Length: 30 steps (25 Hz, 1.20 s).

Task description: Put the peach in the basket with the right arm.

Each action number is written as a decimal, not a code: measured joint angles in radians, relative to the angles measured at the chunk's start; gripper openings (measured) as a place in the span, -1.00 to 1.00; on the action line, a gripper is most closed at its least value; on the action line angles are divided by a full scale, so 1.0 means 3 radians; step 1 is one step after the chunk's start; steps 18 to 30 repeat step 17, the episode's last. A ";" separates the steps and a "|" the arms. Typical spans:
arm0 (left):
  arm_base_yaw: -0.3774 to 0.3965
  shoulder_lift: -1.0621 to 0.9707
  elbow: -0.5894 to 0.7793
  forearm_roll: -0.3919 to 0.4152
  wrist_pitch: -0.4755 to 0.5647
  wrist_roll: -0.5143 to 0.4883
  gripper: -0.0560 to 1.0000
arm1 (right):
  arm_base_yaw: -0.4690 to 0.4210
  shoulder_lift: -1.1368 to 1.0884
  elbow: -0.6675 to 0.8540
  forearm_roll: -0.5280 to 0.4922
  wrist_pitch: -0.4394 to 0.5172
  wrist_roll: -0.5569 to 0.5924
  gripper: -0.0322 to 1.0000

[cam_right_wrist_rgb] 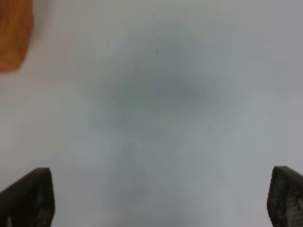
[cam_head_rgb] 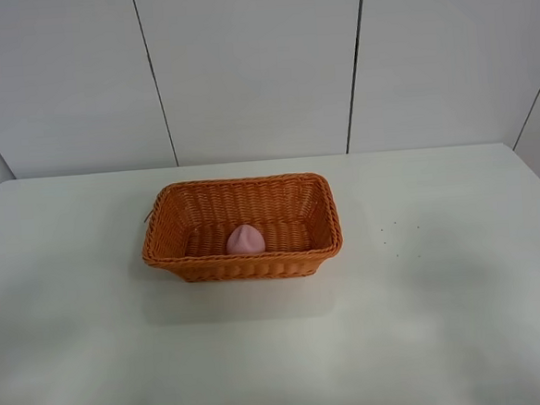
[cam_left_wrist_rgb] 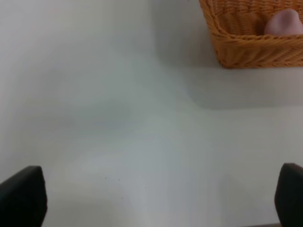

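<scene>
The orange-brown wicker basket [cam_head_rgb: 241, 227] stands in the middle of the white table. Inside it, against the near wall, lies the pink peach [cam_head_rgb: 245, 239]. The left wrist view catches the basket's corner [cam_left_wrist_rgb: 246, 45] with the peach [cam_left_wrist_rgb: 284, 22] showing over the rim. In the right wrist view only a blurred edge of the basket [cam_right_wrist_rgb: 14, 35] appears. Neither arm shows in the exterior high view. My left gripper [cam_left_wrist_rgb: 156, 198] is open above bare table, well short of the basket. My right gripper [cam_right_wrist_rgb: 158, 201] is open too, with nothing between its fingers.
The white table [cam_head_rgb: 445, 320] runs under both grippers. A pale panelled wall [cam_head_rgb: 260, 64] rises behind its far edge. A few tiny dark specks [cam_head_rgb: 393, 236] mark the surface to the right of the basket.
</scene>
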 joint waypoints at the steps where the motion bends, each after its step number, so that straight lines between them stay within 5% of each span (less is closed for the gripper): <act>1: 0.0000 0.0000 0.0000 0.0000 0.0000 0.0000 0.98 | 0.0000 -0.0089 0.0000 0.0000 0.0000 0.0032 0.41; 9: 0.0000 0.0000 0.0000 0.0000 0.0000 0.0000 0.98 | 0.0000 -0.0684 0.0004 0.0000 0.0000 0.0067 0.41; 30: 0.0000 0.0000 0.0000 0.0000 0.0000 0.0000 0.98 | 0.0000 -0.0688 0.0004 0.0000 0.0002 0.0067 0.41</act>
